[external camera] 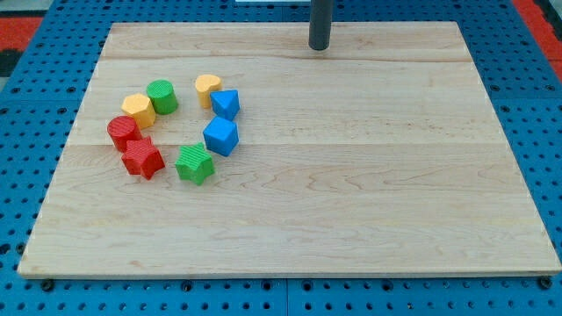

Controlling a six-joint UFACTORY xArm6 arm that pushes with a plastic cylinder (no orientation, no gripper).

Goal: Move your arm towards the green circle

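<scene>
We see a pale wooden board [351, 175] lying on a blue pegboard table [35, 79]. Our rod comes down from the view's top edge, and my tip [319, 48] sits on the board near its top edge, a little to the right of the middle. We carry no pincer at all, only this bare rod, so there is nothing to be released or clenched, and the tip touches no block. All 8 blocks stand in a loose ring on the view's left half of the board, well apart from the tip. The green circle [162, 96], a short round cylinder, stands at the upper left of that ring, to the lower left of the tip. A yellow hexagon block [139, 109] sits just beside it on the left and slightly lower. A yellow heart-like block [208, 89] is at the ring's top, to the right of the green circle with a gap between them. Just below that yellow block are 2 blue blocks: a blue wedge-like block [226, 104] and, under it, a blue cube-like block [221, 136]. A green star block [195, 163] lies at the ring's bottom. A red star block [142, 159] is to its left, and a red cylinder [123, 132] touches or nearly touches that red star from above.
</scene>
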